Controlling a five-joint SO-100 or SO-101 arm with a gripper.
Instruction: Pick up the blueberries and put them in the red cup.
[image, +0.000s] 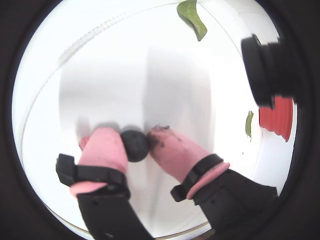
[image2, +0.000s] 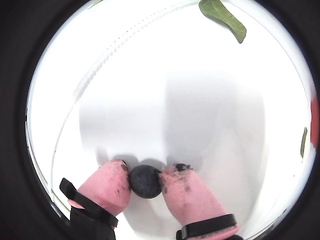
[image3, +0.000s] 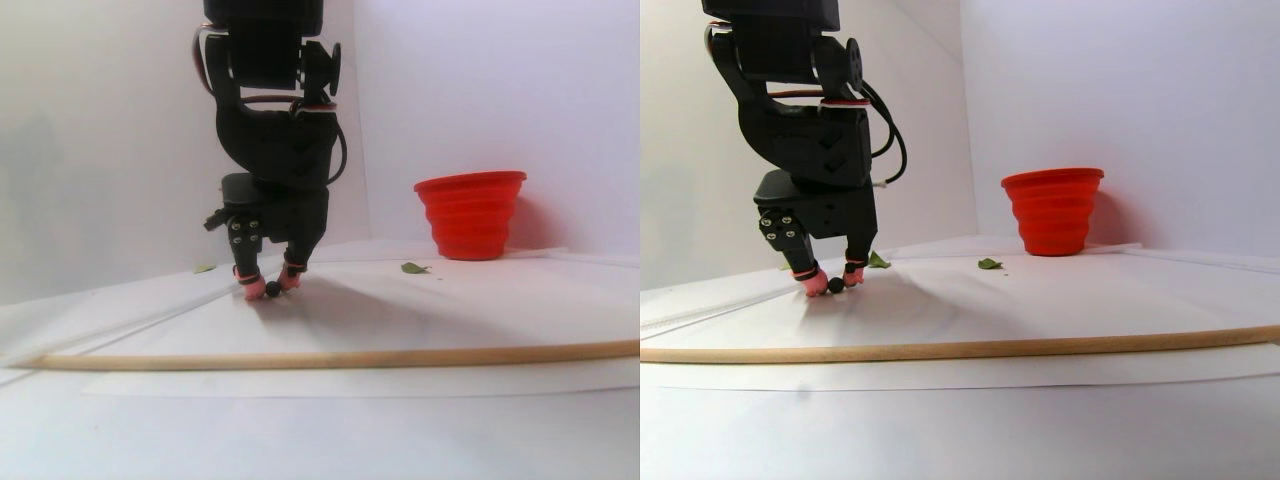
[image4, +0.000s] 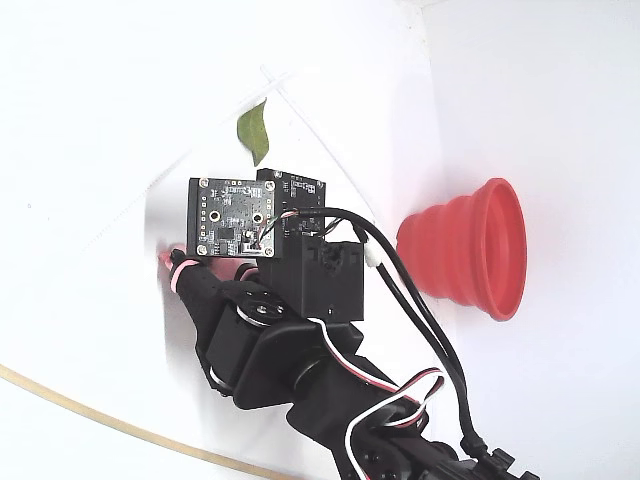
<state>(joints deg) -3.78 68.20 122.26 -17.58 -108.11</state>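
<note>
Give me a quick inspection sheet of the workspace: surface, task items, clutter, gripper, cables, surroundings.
Surface: white table with a white paper sheet, a thin wooden strip across the front.
Job's things: one blueberry seen, between the pink fingertips; red cup upright, apart from the arm; contents hidden.
Clutter: green leaves loose on the sheet.
Gripper: gripper down at the surface, shut on the blueberry; fingertips smudged dark.
Cables: servo leads loop along the arm, clear of the cup.
Surroundings: plain white walls.
</note>
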